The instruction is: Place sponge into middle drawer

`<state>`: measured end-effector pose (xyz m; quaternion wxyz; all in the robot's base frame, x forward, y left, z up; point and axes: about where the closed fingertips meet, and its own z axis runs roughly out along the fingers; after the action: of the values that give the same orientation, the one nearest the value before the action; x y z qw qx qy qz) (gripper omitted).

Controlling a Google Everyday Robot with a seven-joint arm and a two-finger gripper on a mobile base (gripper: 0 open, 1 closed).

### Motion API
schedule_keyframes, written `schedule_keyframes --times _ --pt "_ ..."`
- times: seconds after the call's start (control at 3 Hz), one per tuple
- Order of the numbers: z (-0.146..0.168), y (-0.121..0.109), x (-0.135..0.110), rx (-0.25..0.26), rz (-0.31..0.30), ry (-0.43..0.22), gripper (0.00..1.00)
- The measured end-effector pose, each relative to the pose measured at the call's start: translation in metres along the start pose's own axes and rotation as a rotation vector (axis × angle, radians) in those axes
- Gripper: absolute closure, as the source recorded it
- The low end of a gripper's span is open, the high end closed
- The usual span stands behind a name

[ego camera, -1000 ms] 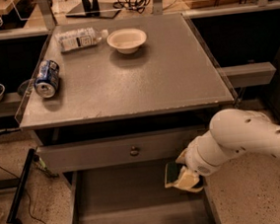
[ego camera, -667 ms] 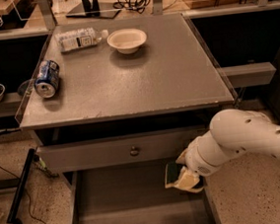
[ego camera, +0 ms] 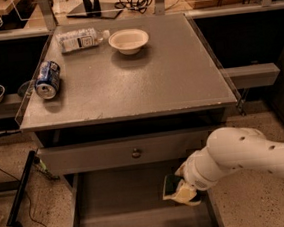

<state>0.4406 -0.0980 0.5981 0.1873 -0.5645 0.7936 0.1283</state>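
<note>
The sponge (ego camera: 175,190) sits tilted at the lower centre-right, over the right side of the open middle drawer (ego camera: 120,200), green face up-left and yellow foam below. It is probably light, soft and squashy, best pinched across the foam edges. The end effector (ego camera: 186,185) is right against it and grips it. The arm reaches in low from the right, below the surface (ego camera: 144,85).

Smooth end effector (ego camera: 183,188) over matt middle drawer (ego camera: 125,200)
</note>
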Motion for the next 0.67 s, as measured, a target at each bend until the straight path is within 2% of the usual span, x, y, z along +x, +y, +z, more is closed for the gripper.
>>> schedule_keyframes --times 0.33,0.67 --pt "0.0588 0.0102 0.0045 -0.044 0.062 -0.008 1.0" --pt "0.0589 0.0102 0.0045 -0.044 0.061 -0.007 1.0"
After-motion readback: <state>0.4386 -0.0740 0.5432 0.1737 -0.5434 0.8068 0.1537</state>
